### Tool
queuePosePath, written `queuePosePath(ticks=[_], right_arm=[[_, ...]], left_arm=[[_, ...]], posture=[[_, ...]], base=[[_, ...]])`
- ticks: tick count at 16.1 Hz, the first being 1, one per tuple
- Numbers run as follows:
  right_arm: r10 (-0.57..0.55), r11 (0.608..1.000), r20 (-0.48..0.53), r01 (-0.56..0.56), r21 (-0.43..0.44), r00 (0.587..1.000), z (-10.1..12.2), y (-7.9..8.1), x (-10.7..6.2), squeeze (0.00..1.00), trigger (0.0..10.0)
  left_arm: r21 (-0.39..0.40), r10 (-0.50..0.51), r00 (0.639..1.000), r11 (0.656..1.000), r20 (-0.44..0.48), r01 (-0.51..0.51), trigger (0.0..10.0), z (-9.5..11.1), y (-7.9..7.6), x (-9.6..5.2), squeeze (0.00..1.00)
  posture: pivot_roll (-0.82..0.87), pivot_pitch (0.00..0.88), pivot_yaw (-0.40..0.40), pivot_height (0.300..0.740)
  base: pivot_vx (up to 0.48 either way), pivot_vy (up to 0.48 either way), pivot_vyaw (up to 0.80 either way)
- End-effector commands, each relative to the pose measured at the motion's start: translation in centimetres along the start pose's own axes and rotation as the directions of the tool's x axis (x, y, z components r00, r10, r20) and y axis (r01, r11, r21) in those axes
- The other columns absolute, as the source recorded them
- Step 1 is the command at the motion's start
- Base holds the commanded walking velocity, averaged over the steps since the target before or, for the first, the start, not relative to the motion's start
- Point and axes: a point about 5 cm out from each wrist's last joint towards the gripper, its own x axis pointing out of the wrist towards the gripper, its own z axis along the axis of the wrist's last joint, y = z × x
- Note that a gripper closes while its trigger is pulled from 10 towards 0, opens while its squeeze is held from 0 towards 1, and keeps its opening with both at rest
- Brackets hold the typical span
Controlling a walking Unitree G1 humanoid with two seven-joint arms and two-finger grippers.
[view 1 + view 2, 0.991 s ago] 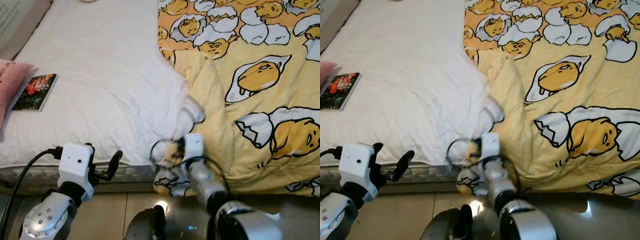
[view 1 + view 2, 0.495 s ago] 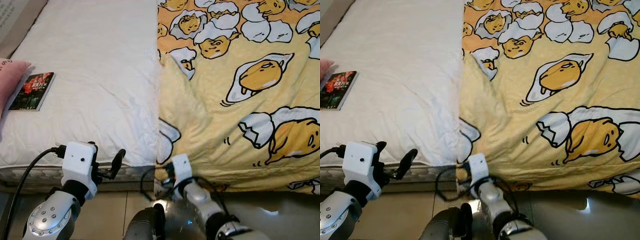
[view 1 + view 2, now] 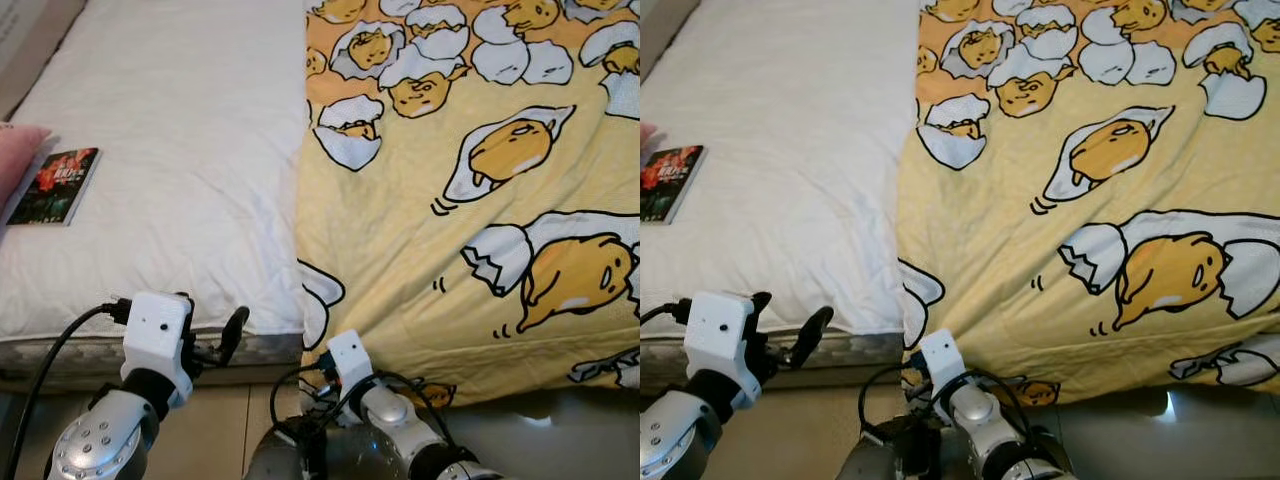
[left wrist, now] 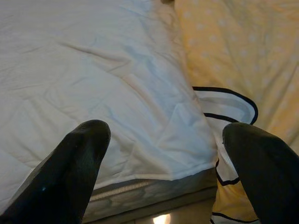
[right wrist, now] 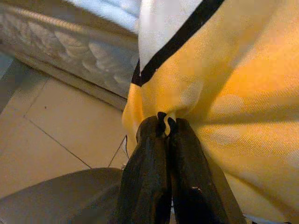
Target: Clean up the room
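- While I stand at the foot of the bed (image 3: pixel 150 200), my right gripper (image 5: pixel 166 125) is low at the mattress edge, its two black fingers (image 5: pixel 145 158) pinched together on the lower hem of the yellow blanket (image 3: pixel 480 200), gripping a fold of the cloth.
- That blanket, printed with egg-yolk cartoon figures in cracked white shells, lies spread flat over the right half of the bed; its left edge runs up the middle of the mattress and its lower edge hangs over the foot toward the tiled floor (image 5: pixel 42 135).
- Where I hold it, the corner shows a white patch with a black outline, just beside the grey quilted side of the mattress (image 5: pixel 70 51).
- My left gripper (image 4: pixel 163 154) hovers just off the foot of the bed in front of the bare white sheet (image 4: pixel 93 70), its fingers (image 4: pixel 70 163) spread wide and holding nothing.
- A book (image 3: pixel 55 186) with a dark red cover lies flat on the sheet near the bed's left edge, touching a pink pillow (image 3: pixel 15 160) at the frame's border.
- No containers are among these things.
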Motion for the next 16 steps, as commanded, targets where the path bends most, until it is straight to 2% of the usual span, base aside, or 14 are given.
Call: queuePosePath(ticks=[1, 2, 3, 4, 6, 8, 10, 11, 12, 13, 14, 15, 16], right_arm=[[0.154, 0.988, -0.087, -0.152, 0.029, 0.984, -2.5, 6.3, -0.3, 0.0, 0.0], [0.132, 0.991, -0.094, -0.13, 0.021, 0.987, -2.7, 6.1, -0.4, 0.0, 0.0], [0.083, 0.996, -0.073, -0.081, 0.037, 0.994, -2.5, 5.6, -0.3, 0.3, 10.0], [0.069, 0.996, -0.078, -0.065, 0.055, 0.995, -2.5, 5.4, -0.3, 1.0, 10.0], [0.034, 0.998, -0.153, -0.026, 0.057, 0.988, -3.6, 4.9, -0.6, 1.0, 10.0], [0.036, 0.999, -0.291, -0.038, -0.002, 0.956, -5.7, 4.7, -1.3, 1.0, 10.0], [0.044, 0.998, -0.304, -0.055, -0.026, 0.952, -6.1, 4.5, -1.6, 1.0, 10.0], [0.023, 1.0, -0.208, -0.021, 0.013, 0.978, -4.8, 3.8, -1.2, 1.0, 10.0], [0.025, 1.0, -0.174, -0.026, -0.002, 0.984, -3.9, 2.8, -0.9, 1.0, 10.0], [0.039, 0.999, -0.176, -0.041, -0.01, 0.984, -3.8, 2.6, -0.9, 1.0, 10.0], [0.007, 0.999, -0.149, -0.013, -0.039, 0.989, -3.0, 1.4, -0.7, 1.0, 10.0], [-0.056, 0.998, -0.077, 0.053, -0.042, 0.995, -1.6, -0.2, -0.6, 1.0, 10.0], [-0.136, 0.99, 0.041, 0.138, -0.039, 0.99, 0.6, -2.0, -0.5, 1.0, 10.0]], left_arm=[[0.005, 0.003, 1.0, 1.0, -0.018, -0.002, 10.0, -0.2, -0.1, -0.3, 0.0], [0.004, 0.002, 1.0, 1.0, -0.019, -0.002, 10.0, -0.2, -0.2, -0.2, 0.0], [0.004, 0.0, 1.0, 1.0, -0.021, 0.0, 10.0, -0.3, -0.3, -0.1, 0.0], [0.003, 0.0, 1.0, 1.0, -0.021, 0.0, 10.0, -0.3, -0.3, 0.0, 0.0], [-0.001, -0.001, 1.0, 1.0, -0.019, 0.001, 10.0, -0.3, -0.5, 0.2, 0.0], [-0.006, -0.001, 1.0, 1.0, -0.017, 0.001, 10.0, -0.3, -0.5, 0.3, 0.0], [-0.009, -0.002, 1.0, 1.0, -0.017, 0.002, 10.0, -0.4, -0.6, 0.5, 0.0], [-0.014, -0.005, 1.0, 1.0, -0.012, 0.005, 10.0, -0.5, -0.8, 1.1, 0.0], [-0.023, -0.011, 1.0, 1.0, 0.01, 0.011, 10.0, -0.4, -1.0, 2.0, 0.0], [-0.025, -0.013, 1.0, 1.0, 0.017, 0.013, 10.0, -0.3, -1.1, 2.2, 0.0], [-0.029, -0.016, 0.999, 0.999, 0.049, 0.018, 10.0, 0.1, -1.3, 3.4, 0.0], [-0.025, -0.018, 0.997, 0.999, 0.078, 0.02, 10.0, 0.5, -1.6, 4.7, 0.0], [-0.017, -0.016, 0.994, 1.0, 0.106, 0.018, 10.0, 1.0, -1.7, 5.9, 0.0]], posture=[[0.29, 0.252, 0.192, 0.74], [0.29, 0.252, 0.191, 0.74], [0.28, 0.251, 0.186, 0.74], [0.28, 0.25, 0.185, 0.74], [0.28, 0.246, 0.178, 0.74], [0.27, 0.241, 0.17, 0.74], [0.26, 0.237, 0.166, 0.74], [0.24, 0.211, 0.151, 0.74], [0.22, 0.182, 0.134, 0.74], [0.22, 0.182, 0.134, 0.74], [0.19, 0.113, 0.1, 0.74], [0.17, 0.073, 0.083, 0.74], [0.16, 0.041, 0.073, 0.74]], base=[[0.0, 0.0, 0.0], [0.0, 0.0, 0.0], [0.0, 0.0, 0.0], [0.0, 0.0, 0.0], [0.0, 0.0, 0.0], [0.0, 0.0, 0.0], [0.0, 0.0, 0.0], [0.0, 0.0, 0.0], [0.0, 0.0, 0.0], [0.0, 0.0, 0.0], [0.0, 0.0, 0.0], [0.0, 0.0, 0.0], [0.0, 0.0, 0.0]])
